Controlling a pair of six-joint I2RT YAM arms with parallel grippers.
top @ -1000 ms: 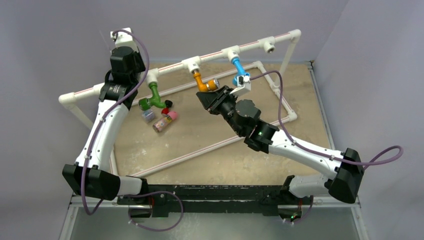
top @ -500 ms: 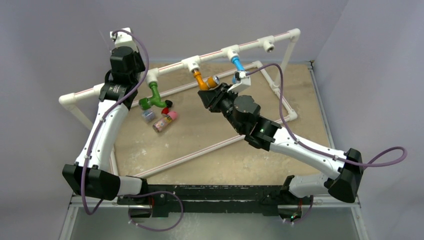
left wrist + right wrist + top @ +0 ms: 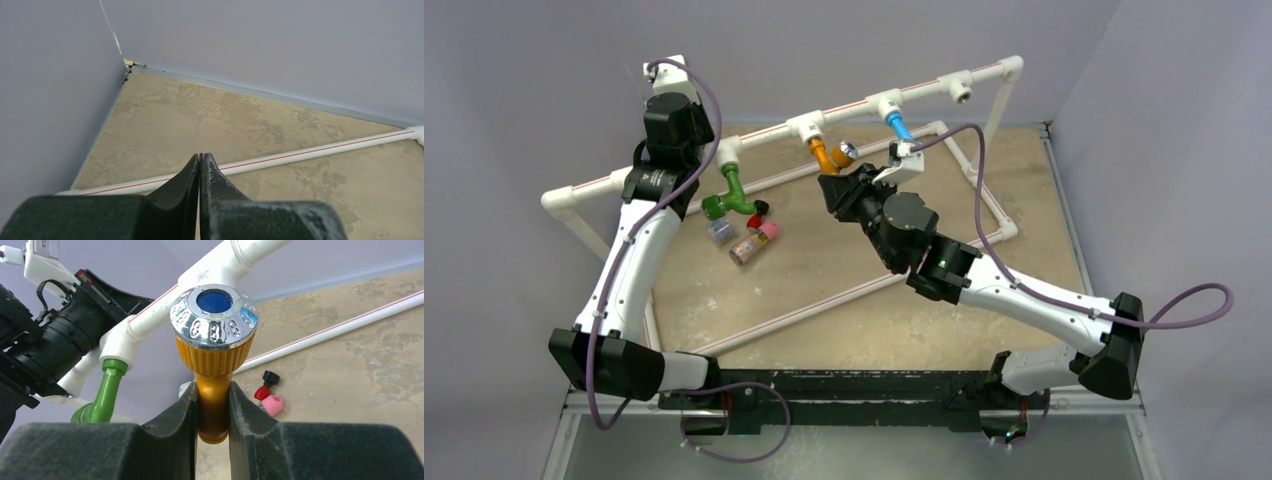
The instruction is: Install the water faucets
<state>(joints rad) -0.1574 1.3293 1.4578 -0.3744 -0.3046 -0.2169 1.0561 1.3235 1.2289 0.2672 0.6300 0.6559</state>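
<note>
Since a second ago, the right arm has been raised slightly and its wrist rolled, so that the silver cap of the orange faucet (image 3: pixel 214 360), earlier pointed sideways, is now swung up toward the rail (image 3: pixel 854 105). On the near side, the right tool (image 3: pixel 212 405) is seen clenched on the orange stem just below the knurled collar. Loose pieces (image 3: pixel 754 237) are left lying on the counter (image 3: pixel 824 290) to the left. Beyond them, the green faucet (image 3: pixel 736 190) and blue faucet (image 3: pixel 900 128) are hung from their own tees, and the orange one is seated under the middle tee (image 3: pixel 807 127). It is judged that the orange faucet is being screwed home. More turning about the socket's axis is called for next, probably with a release and a fresh grip once the wrist's roll is used up. Farthest off, the left tool (image 3: pixel 200 167) is held clenched on nothing, above the back corner.
</note>
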